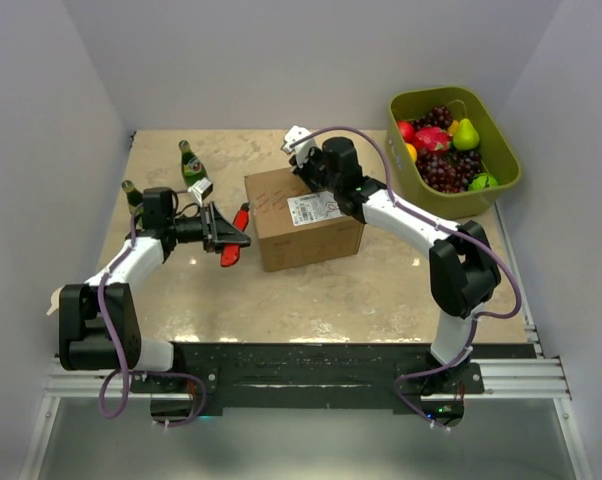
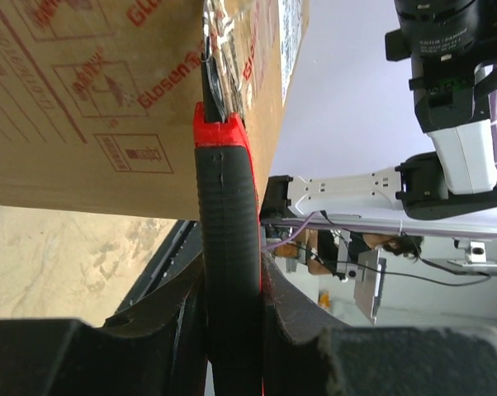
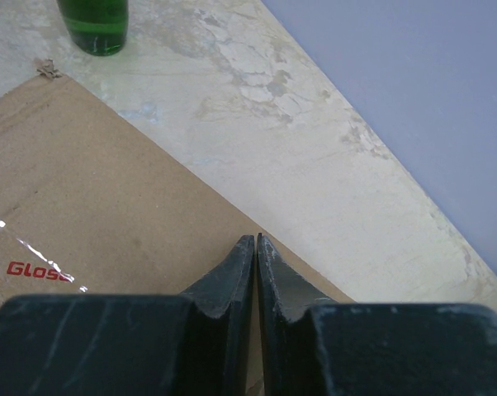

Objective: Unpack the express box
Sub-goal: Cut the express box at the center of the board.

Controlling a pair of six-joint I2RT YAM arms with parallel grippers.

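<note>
The express box (image 1: pixel 303 240) is a brown carton in the middle of the table, with a white label (image 1: pixel 314 208) on top. My left gripper (image 1: pixel 224 235) is shut on a red and black box cutter (image 1: pixel 233 246). In the left wrist view the cutter (image 2: pixel 225 206) runs up from between my fingers (image 2: pixel 302 309), and its tip is against the box's left side (image 2: pixel 83 99) at the taped seam. My right gripper (image 1: pixel 311 180) is shut and empty. In the right wrist view it (image 3: pixel 256 241) sits over the box top (image 3: pixel 108 214), close to its far edge.
Two green bottles (image 1: pixel 191 165) (image 1: pixel 133 195) stand at the far left of the table; one shows in the right wrist view (image 3: pixel 96 21). An olive-green tub (image 1: pixel 503 140) of fruit sits at the far right. Walls enclose three sides.
</note>
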